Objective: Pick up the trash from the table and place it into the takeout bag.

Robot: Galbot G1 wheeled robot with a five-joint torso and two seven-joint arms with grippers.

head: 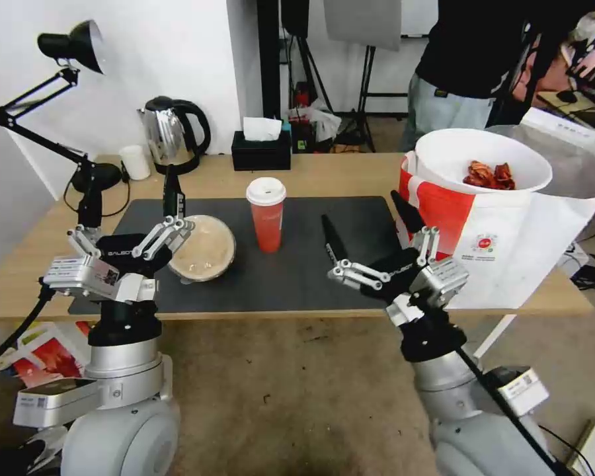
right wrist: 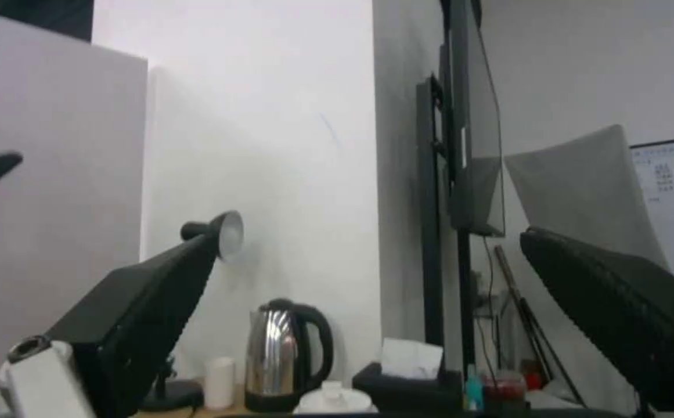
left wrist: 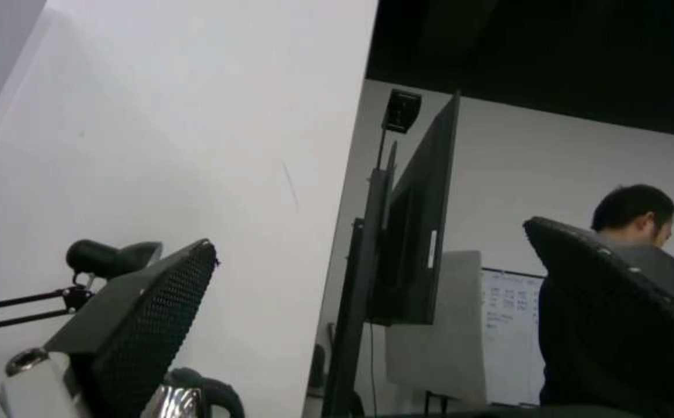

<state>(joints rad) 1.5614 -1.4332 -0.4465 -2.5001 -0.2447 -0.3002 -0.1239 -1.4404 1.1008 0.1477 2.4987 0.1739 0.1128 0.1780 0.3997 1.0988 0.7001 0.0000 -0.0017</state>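
The left gripper (head: 127,223) and right gripper (head: 365,221) are hovering spread apart above the table (head: 350,173), gripping nothing.

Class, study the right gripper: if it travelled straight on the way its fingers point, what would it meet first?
Probably the white wall behind the table; the open right gripper points up and away toward it, though depth is uncertain.

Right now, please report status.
Left tool open beside round beige lidded bowl. Right tool open, empty. Red paper cup on mat; shell bowl atop bag.
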